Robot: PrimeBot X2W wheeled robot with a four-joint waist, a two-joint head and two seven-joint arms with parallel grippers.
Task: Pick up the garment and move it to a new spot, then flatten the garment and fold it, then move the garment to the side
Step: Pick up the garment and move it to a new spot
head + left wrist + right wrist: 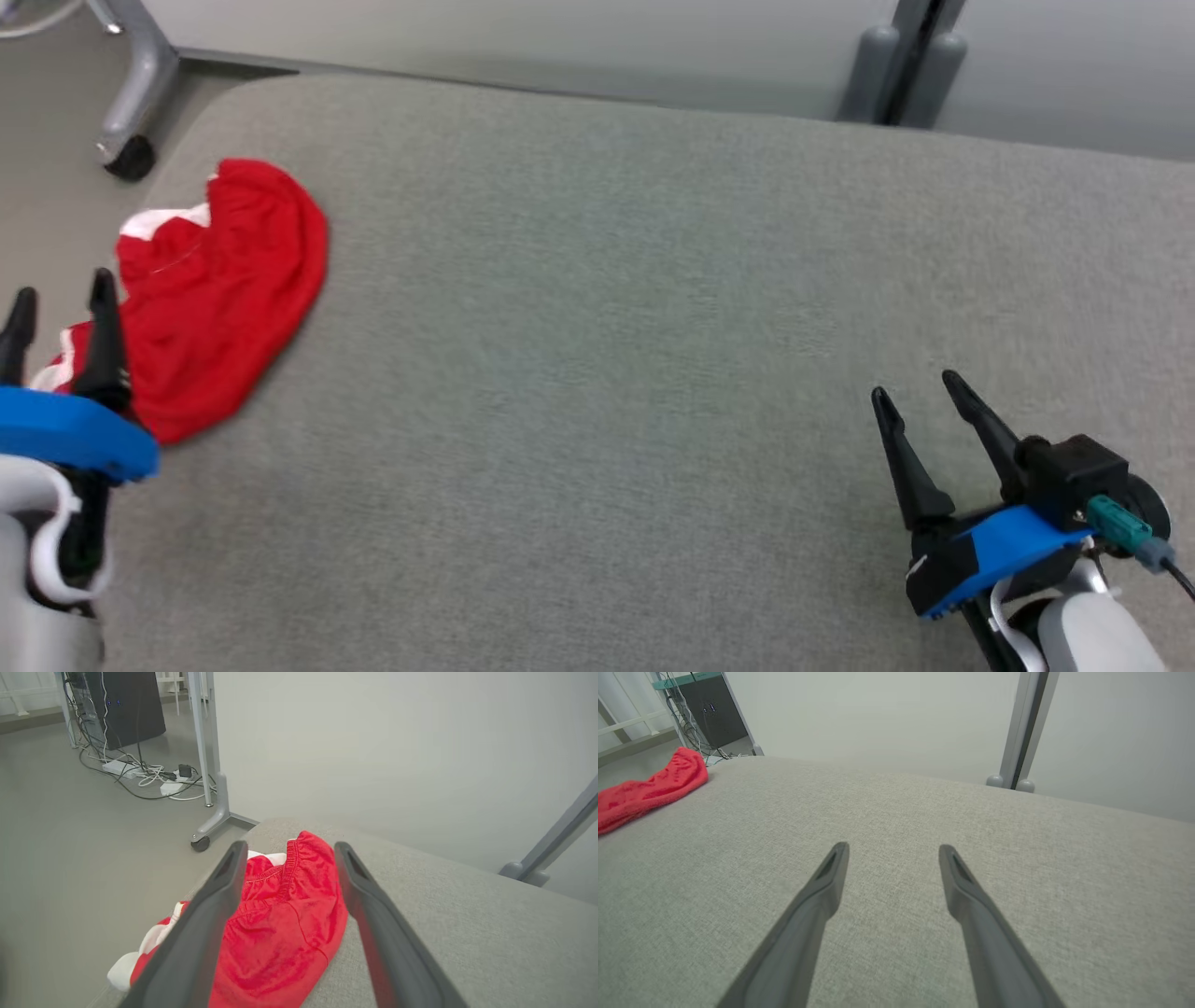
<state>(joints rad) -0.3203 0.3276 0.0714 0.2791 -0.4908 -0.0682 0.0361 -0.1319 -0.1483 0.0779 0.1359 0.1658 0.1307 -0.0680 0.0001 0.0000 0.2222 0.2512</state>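
The garment (224, 289) is a crumpled red piece with white trim, lying at the far left edge of the grey table (616, 308). My left gripper (61, 294) hovers open just in front of it at the lower left, nothing between its fingers. The left wrist view looks between the spread fingers onto the garment (280, 933), whose white part hangs over the table's edge. My right gripper (920, 387) stands open over bare table at the lower right, far from the garment (649, 788), which lies at the left edge of the right wrist view.
Beyond the table's left edge is the floor with a wheeled metal stand leg (131, 103), cables (140, 772) and a dark cabinet (126, 704). A grey post (901, 65) and pale wall run behind the table's far edge.
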